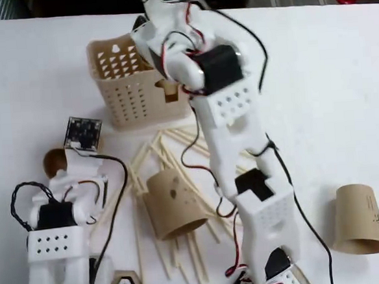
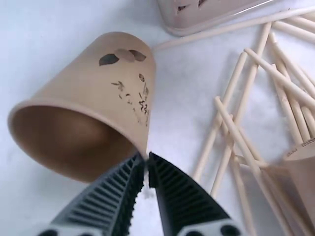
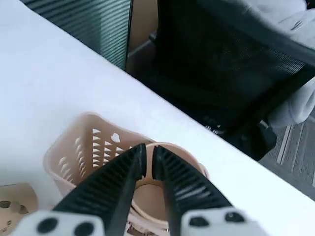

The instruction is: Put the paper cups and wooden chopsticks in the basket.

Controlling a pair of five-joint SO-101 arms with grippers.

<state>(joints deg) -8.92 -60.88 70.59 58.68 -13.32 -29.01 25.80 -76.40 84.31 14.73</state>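
A beige slotted basket stands at the table's far left of centre. My right gripper hangs over its rim, shut on the lip of a brown paper cup that sits partly inside the basket. My left gripper is shut on the rim of a second paper cup, which lies on its side near the front left. A third cup lies across several scattered wooden chopsticks. A fourth cup lies at the right.
The right arm stretches from the front edge up to the basket, passing over the chopsticks. The basket's base stands just beyond the left gripper's cup. Bare white table spreads at the far right and far left.
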